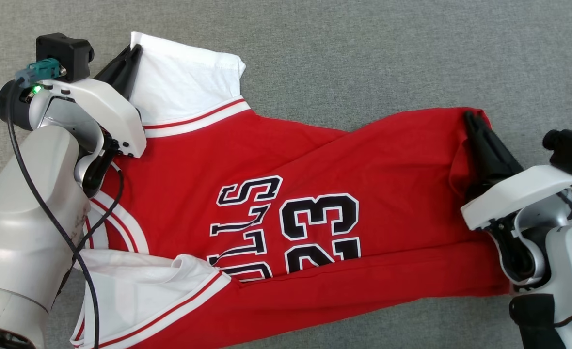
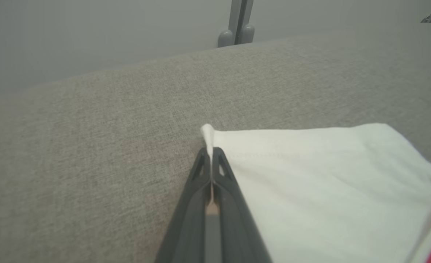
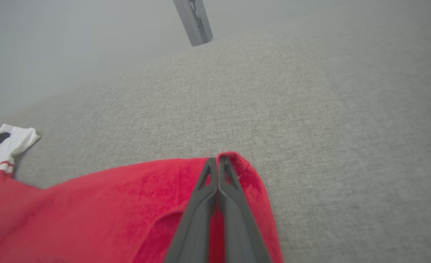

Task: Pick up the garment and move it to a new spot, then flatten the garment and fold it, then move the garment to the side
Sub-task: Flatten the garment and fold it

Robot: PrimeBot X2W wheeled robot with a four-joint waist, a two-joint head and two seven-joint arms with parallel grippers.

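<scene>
- Red basketball jersey with white sleeves and black-and-white "23" lettering (image 1: 315,160) lies spread on the grey woven fabric surface (image 1: 412,48). Its long axis runs left to right in the head view. A diagonal fold crosses the upper red panel, and the near edge is doubled over.
- Left gripper (image 1: 135,51) — two dark fingers pressed together on the far corner of the upper white sleeve (image 1: 184,82). The left wrist view shows a small tuft of white cloth pinched between the tips and poking past them.
- Right gripper (image 1: 471,118) — fingers closed on the far right red corner of the jersey. In the right wrist view the tips meet, with red cloth bunched around them.
- Second white sleeve (image 1: 140,281) lies rumpled at lower left, just beside the left forearm.
- Grey metal post (image 2: 239,22) stands beyond the far edge of the surface.
</scene>
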